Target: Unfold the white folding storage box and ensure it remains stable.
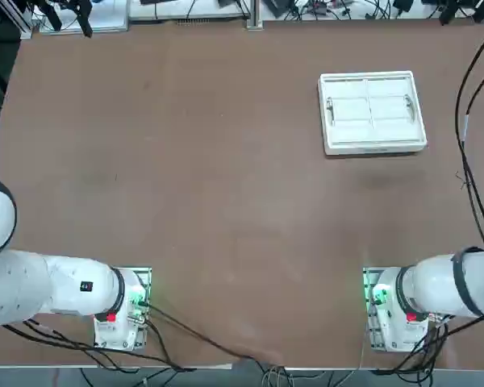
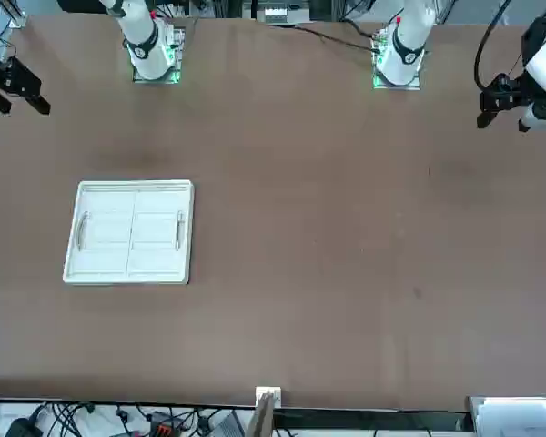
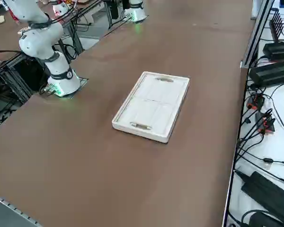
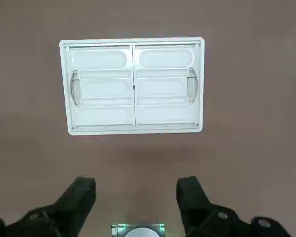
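Right gripper (image 4: 136, 180), empty, 2 fingers parted above table (image 4: 256, 163); white folding storage box (image 4: 134, 87) beyond fingertips, long axis parallel to their span.

It's a broad brown bench (image 1: 226, 201), smooth and plain-topped. The white folding storage box (image 1: 373, 112) lies folded flat right on it, over towards the robot's right and well apart from the arms' bases, its thick rim (image 3: 141, 133) framing two ribbed panels (image 4: 102, 86) side by side.
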You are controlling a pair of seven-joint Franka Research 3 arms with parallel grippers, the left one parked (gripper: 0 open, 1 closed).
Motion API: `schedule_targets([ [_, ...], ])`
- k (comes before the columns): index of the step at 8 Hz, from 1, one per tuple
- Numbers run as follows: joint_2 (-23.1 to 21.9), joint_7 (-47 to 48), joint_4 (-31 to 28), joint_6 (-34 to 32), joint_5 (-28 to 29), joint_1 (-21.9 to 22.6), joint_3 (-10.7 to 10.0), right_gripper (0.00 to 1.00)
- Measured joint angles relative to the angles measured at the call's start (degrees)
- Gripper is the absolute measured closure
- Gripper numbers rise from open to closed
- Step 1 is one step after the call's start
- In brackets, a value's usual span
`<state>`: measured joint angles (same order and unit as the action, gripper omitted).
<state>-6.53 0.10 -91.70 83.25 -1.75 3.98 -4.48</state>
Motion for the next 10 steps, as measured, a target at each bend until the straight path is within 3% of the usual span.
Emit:
schedule_targets([
  [3, 0.1, 0.0, 0.2, 0.2, 0.4, 0.5, 0.8, 0.00],
  [5, 1.9, 5.0, 0.1, 0.2, 0.3, 3.8, 4.3, 0.00],
  [7, 7.8, 14.2, 0.0, 0.8, -6.7, 12.0, 6.6, 0.00],
  [10, 19.8, 34.1, -0.1, 3.4, -16.0, 24.3, 6.7, 0.00],
])
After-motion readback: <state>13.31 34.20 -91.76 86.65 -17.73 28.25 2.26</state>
